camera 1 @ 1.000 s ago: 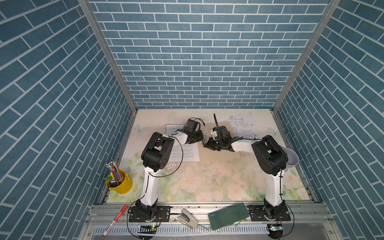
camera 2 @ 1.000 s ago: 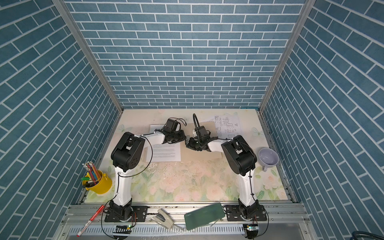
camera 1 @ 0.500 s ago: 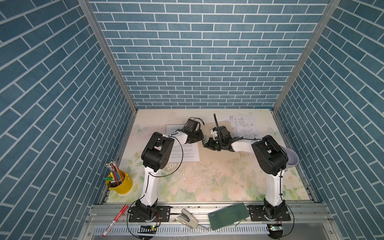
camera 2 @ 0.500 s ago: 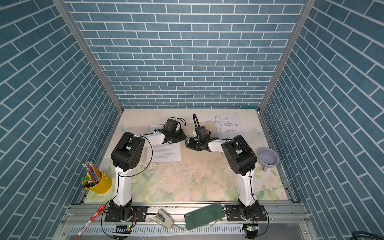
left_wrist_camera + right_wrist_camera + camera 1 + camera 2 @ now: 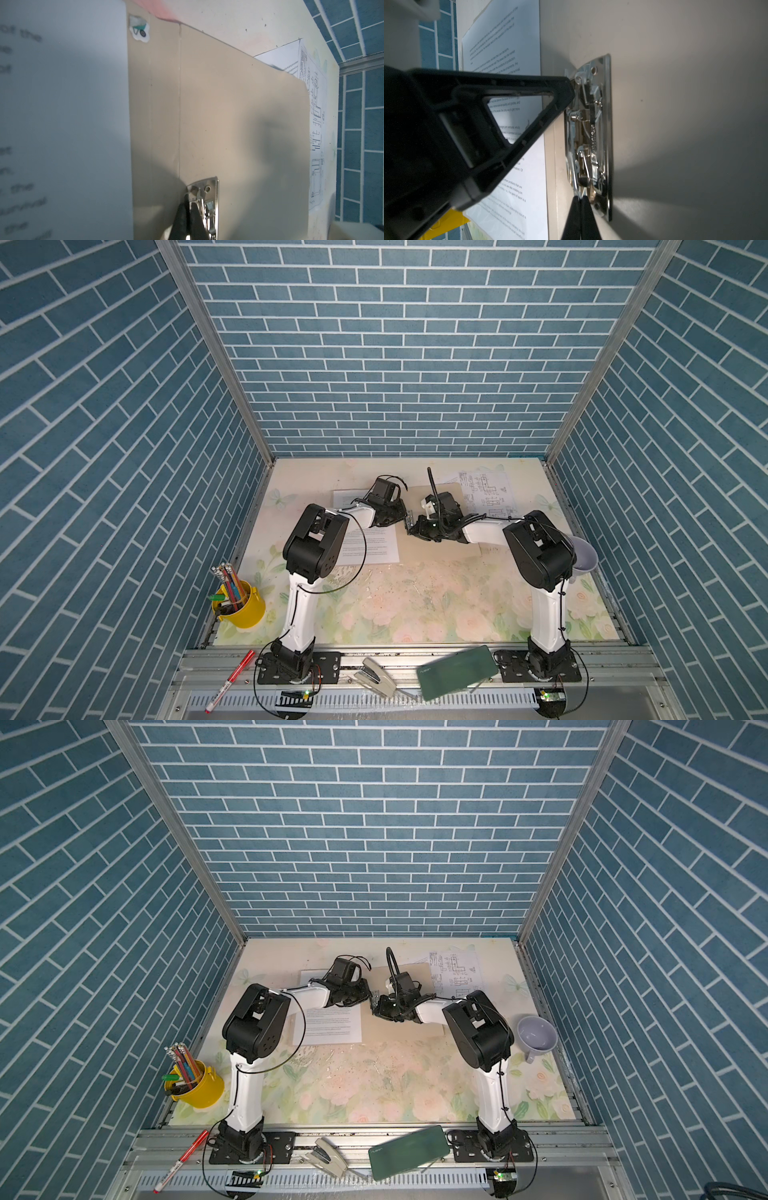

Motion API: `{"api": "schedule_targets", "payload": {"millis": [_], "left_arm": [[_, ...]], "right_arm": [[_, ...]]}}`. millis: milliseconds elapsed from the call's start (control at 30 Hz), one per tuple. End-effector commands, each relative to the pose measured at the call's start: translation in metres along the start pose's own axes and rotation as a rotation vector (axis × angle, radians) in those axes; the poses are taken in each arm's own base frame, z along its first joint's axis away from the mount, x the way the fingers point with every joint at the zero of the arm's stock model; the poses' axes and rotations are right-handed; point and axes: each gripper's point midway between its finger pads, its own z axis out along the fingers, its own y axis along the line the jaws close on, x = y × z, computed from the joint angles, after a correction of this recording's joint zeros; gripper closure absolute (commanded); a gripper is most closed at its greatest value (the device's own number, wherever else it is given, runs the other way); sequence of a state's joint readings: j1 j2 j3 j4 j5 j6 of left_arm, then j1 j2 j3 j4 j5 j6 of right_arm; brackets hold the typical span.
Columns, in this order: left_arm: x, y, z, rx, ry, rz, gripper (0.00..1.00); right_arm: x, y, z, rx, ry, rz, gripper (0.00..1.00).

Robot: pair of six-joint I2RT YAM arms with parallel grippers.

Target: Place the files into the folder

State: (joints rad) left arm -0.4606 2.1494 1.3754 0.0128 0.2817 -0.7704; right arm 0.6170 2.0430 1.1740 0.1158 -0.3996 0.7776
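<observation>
with the folder (image 5: 438, 551) lying open and flat on the counter (image 5: 415, 605), the coming move is judged to turn on the metal clip (image 5: 409, 521) at its spine. the clip's long axis is laid along that spine, and it is met at opposite ends. the left fingers (image 5: 182, 220) are clenched, tips touching one end. the right fingers (image 5: 573, 220) are clenched too, tips set against the other end. whether a thin lip of metal is pinched by either pair cannot be told.

none of the files is under the clip yet. a text sheet (image 5: 370, 547) is seen just beside the spine on the left arm's side. the same sheet (image 5: 347, 498) is seen farther back under that arm's wrist, so the left arm is the nearer for it. the diagram sheet (image 5: 488, 493) is found beyond the folder's far right edge, partly hidden by that edge, and nearer the right arm. the clip is likely to need lifting before any sheet can be slid in from the side.
</observation>
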Motion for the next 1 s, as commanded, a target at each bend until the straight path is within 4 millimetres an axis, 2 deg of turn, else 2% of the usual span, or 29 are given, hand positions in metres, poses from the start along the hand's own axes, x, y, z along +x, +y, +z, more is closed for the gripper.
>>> {"api": "schedule_targets", "payload": {"millis": [0, 133, 233, 367, 467, 833, 967], "left_arm": [[0.019, 0.037, 0.012, -0.107, 0.065, -0.003, 0.94], [0.022, 0.04, 0.015, -0.12, 0.083, 0.021, 0.95], [0.025, 0.044, 0.017, -0.133, 0.095, 0.033, 0.95], [0.029, 0.049, 0.019, -0.145, 0.108, 0.034, 0.96], [0.029, 0.049, 0.019, -0.142, 0.107, 0.031, 0.96], [0.026, 0.043, 0.016, -0.104, 0.09, 0.007, 0.95], [0.025, 0.043, 0.015, -0.091, 0.088, 0.001, 0.95]], "right_arm": [[0.062, -0.09, -0.001, 0.31, 0.171, 0.063, 1.0], [0.068, -0.109, -0.003, 0.387, 0.205, 0.037, 1.0], [0.07, -0.115, -0.004, 0.41, 0.212, 0.038, 1.0], [0.068, -0.11, -0.006, 0.38, 0.195, 0.058, 1.0], [0.06, -0.095, -0.009, 0.331, 0.175, 0.069, 1.0], [0.017, -0.015, -0.021, 0.061, 0.068, 0.076, 1.0], [0.003, 0.007, -0.023, -0.018, 0.046, 0.081, 1.0]]}}
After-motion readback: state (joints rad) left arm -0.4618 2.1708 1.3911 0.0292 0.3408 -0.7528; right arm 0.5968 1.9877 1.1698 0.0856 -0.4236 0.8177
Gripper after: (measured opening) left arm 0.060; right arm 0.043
